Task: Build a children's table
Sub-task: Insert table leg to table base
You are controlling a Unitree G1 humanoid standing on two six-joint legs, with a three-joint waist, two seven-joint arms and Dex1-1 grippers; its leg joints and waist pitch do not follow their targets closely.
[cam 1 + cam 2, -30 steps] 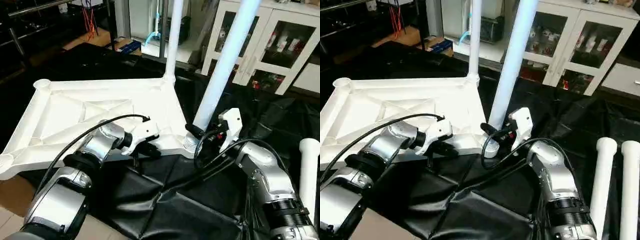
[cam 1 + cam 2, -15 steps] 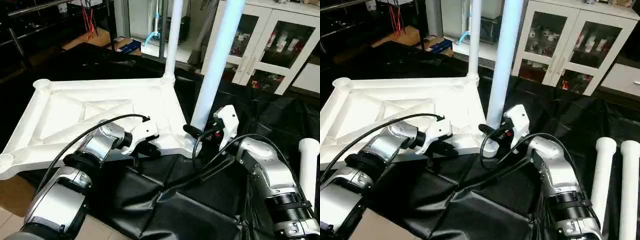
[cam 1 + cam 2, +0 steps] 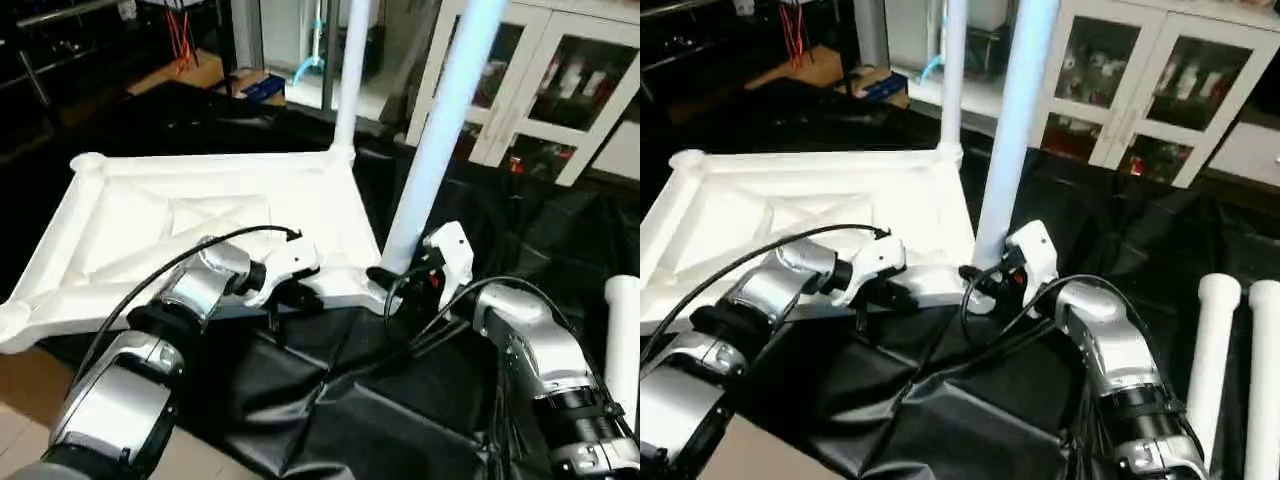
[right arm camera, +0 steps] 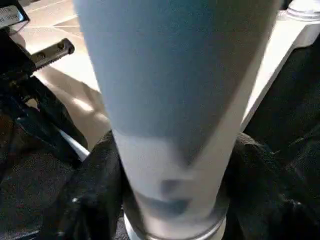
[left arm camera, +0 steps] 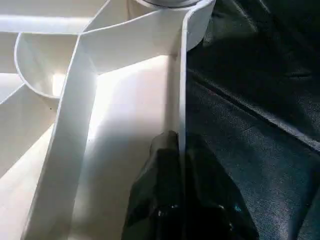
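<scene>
The white tabletop (image 3: 150, 215) lies upside down on a black cloth, ribs up. One white leg (image 3: 350, 80) stands in its far right corner socket. A second leg (image 3: 440, 130) rises from the near right corner socket (image 3: 385, 290), leaning slightly right. My right gripper (image 3: 395, 280) is at this leg's base, and in the right wrist view its black fingers (image 4: 95, 200) sit close against both sides of the tube (image 4: 170, 125). My left gripper (image 3: 300, 298) is shut on the tabletop's near rim (image 5: 181, 90), one finger on each side of the thin wall.
Two spare white legs (image 3: 1210, 340) (image 3: 1265, 380) lie on the black cloth (image 3: 350, 400) at the far right. A white glass-door cabinet (image 3: 540, 90) stands behind. The sockets at the left corners (image 3: 85, 162) are open. Bare floor shows at the near left.
The near leg has swung from a clear rightward lean to nearly upright, my right gripper staying at its base. My left gripper has kept its hold on the rim.
</scene>
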